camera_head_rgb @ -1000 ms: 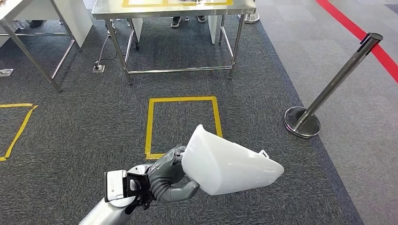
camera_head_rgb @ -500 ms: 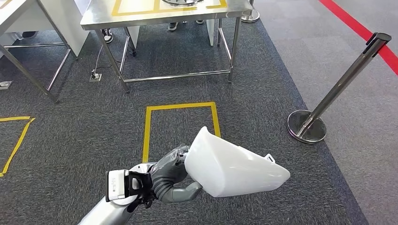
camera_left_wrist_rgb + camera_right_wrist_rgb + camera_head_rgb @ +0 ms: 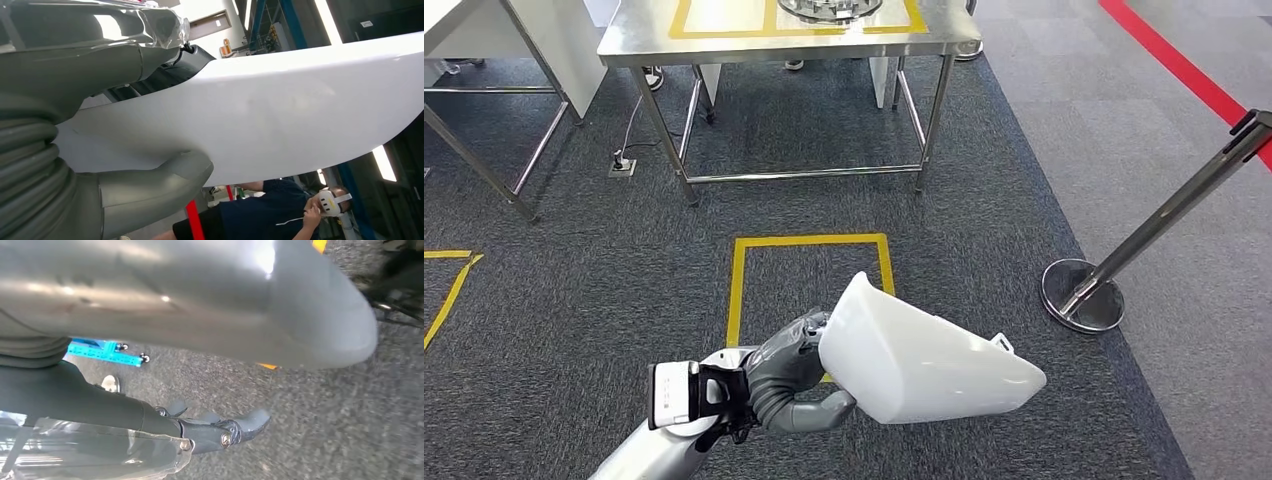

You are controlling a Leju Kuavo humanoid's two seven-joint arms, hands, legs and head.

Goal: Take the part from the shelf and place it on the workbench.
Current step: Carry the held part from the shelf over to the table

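Note:
My left hand grips one end of a large white curved plastic part and holds it above the grey carpet, low in the head view. In the left wrist view the thumb presses under the part, with the fingers over its top edge. The steel workbench stands ahead at the top of the head view, its top marked with yellow tape. My right hand hangs over the carpet, its fingers stretched out and apart from the thumb, holding nothing.
A round metal fixture lies on the workbench. A yellow tape square marks the carpet between me and the bench. A chrome stanchion stands at the right, by a red floor line. A person wearing a headset is nearby.
The whole picture has shifted: the workbench and the yellow square have come nearer and lower in the view. The left hand still holds the part the same way.

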